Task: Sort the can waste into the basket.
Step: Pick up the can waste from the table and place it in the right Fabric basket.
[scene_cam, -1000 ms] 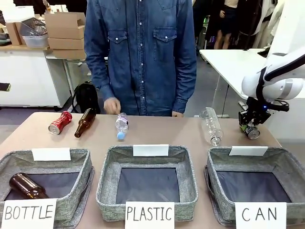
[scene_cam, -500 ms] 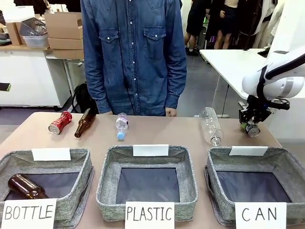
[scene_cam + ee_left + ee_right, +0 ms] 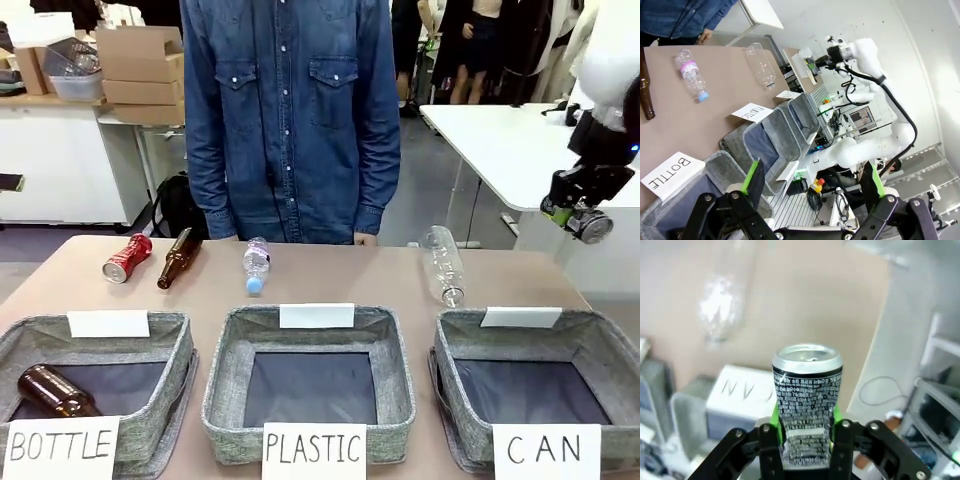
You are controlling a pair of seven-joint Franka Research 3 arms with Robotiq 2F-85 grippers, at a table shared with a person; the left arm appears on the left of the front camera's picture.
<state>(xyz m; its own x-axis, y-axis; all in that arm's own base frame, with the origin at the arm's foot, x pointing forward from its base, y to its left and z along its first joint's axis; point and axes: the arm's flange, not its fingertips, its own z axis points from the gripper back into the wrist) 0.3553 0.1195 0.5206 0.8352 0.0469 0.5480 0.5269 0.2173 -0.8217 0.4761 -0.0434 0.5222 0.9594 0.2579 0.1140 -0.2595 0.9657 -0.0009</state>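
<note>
Two cans: the red can (image 3: 126,257) and the dark can (image 3: 807,400). Two brown glass bottles: the far brown bottle (image 3: 178,257) and the near brown bottle (image 3: 55,390). Two clear bottles: the small plastic bottle (image 3: 255,265) and the large plastic bottle (image 3: 443,263). Three grey baskets: the BOTTLE basket (image 3: 170,375), the PLASTIC basket (image 3: 222,385) and the CAN basket (image 3: 610,355).

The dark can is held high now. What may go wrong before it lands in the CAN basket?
The right fingers pinch only the middle of the dark can, so it might slip. It hangs high and seemingly beyond the CAN basket; released early, it would likely miss. The clear bottle lies near the rim and might get knocked.
</note>
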